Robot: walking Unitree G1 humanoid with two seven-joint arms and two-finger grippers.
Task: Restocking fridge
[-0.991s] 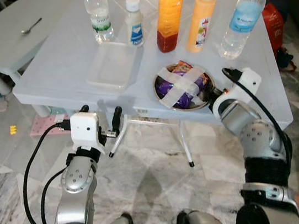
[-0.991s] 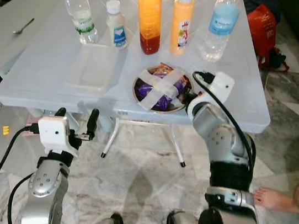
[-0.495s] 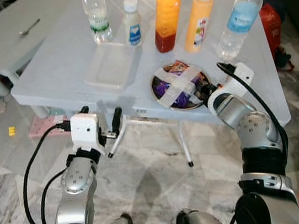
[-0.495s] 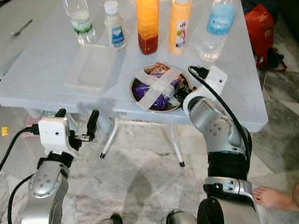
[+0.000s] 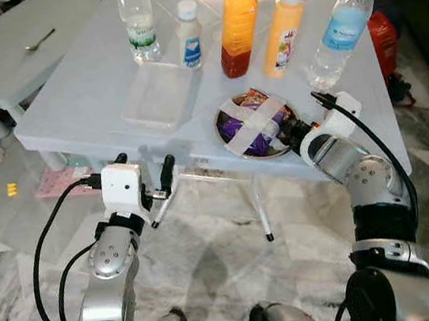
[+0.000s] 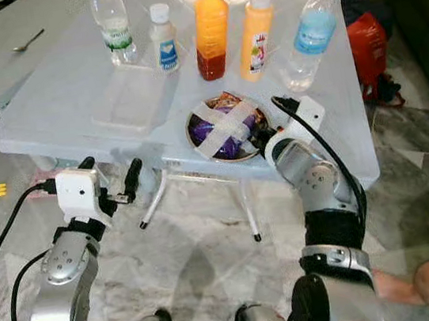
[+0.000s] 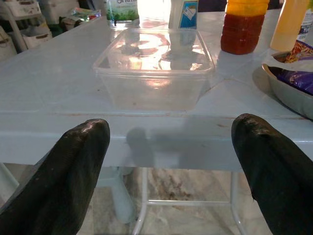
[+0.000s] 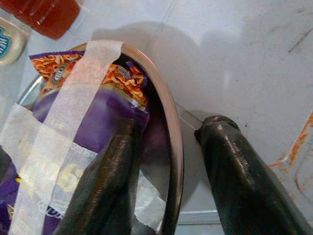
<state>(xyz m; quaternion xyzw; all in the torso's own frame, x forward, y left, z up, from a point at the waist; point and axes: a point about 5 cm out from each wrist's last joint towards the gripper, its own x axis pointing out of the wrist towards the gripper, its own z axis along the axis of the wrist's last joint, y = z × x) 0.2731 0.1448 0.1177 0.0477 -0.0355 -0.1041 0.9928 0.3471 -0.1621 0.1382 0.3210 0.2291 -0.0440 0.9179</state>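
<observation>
My wrist camera catches what my eyes can't: my right gripper [image 8: 164,191] is spread across the steel bowl's [image 8: 173,147] rim, one finger inside against the purple snack packet [image 8: 93,122], one outside on the table [image 8: 244,63]. My left gripper [image 7: 168,156] is open, short of the clear container [image 7: 154,66].

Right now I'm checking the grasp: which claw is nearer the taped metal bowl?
Right. The right claw straddles the rim of the bowl, one finger inside, one outside. The left claw hangs open in front of the table edge, off to the bowl's left.
</observation>
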